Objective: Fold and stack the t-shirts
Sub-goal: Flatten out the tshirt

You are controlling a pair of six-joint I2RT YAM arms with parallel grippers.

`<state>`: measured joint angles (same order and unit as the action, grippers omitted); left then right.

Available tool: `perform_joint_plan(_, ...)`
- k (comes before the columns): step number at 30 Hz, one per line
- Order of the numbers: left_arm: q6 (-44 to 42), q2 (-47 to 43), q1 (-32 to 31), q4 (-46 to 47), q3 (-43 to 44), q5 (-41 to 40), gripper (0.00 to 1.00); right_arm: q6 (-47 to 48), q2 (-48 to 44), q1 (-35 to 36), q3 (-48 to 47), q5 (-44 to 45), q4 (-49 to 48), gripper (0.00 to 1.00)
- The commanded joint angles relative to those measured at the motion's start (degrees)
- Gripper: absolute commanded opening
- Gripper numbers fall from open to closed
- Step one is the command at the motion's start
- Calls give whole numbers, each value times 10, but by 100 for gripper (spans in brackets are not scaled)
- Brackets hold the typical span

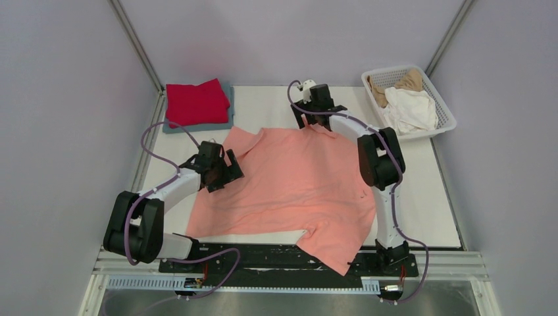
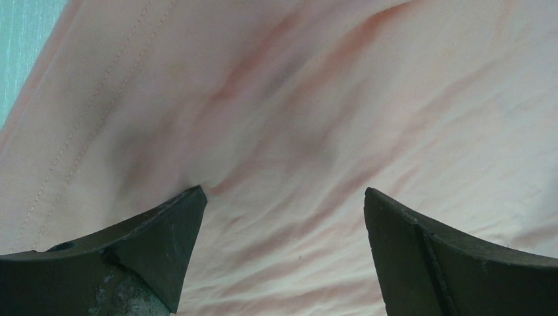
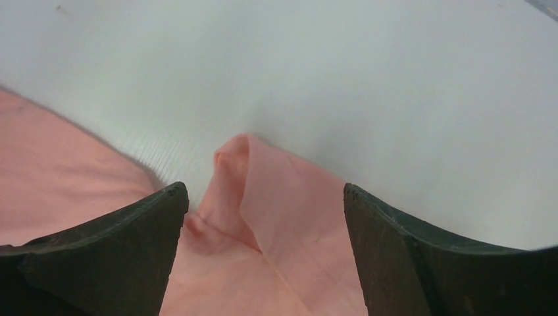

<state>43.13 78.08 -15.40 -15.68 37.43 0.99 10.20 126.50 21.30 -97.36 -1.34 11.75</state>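
Right wrist view: salmon-pink t-shirt point(image 3: 283, 250) spread flat on white table point(image 3: 395, 79), raised fold of its far edge between jaws of wide-open, empty right gripper point(image 3: 263, 191); left gripper point(image 2: 283, 194) likewise open, empty, above left side.

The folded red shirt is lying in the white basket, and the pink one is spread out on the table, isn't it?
Not quite. The folded red shirt lies outside the white basket, on a grey-blue shirt at the table's far left corner, as the top external view shows. The pink shirt is indeed spread out on the table.
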Motion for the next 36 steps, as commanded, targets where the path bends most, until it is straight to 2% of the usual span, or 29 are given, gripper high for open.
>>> perform_joint_plan(1,-14,18,0,-16,-22,-19,100,-2,47,3,-59,106,-1,89)
perform_joint_plan(8,-15,18,0,-16,-23,-20,100,34,70,13,-72,138,20,79)
perform_joint_plan(14,-15,21,0,-14,-22,-19,100,30,71,14,-68,219,21,75)
perform_joint_plan(20,-15,26,-1,-14,-21,-19,100,42,58,15,-61,216,20,70)
perform_joint_plan(22,-15,27,0,-16,-20,-20,100,56,47,15,-50,209,22,65)
perform_joint_plan(28,-14,27,0,-18,-18,-21,100,95,31,15,-12,252,22,64)
perform_joint_plan(36,-13,31,0,-22,-14,-22,100,66,1,17,-3,215,24,63)
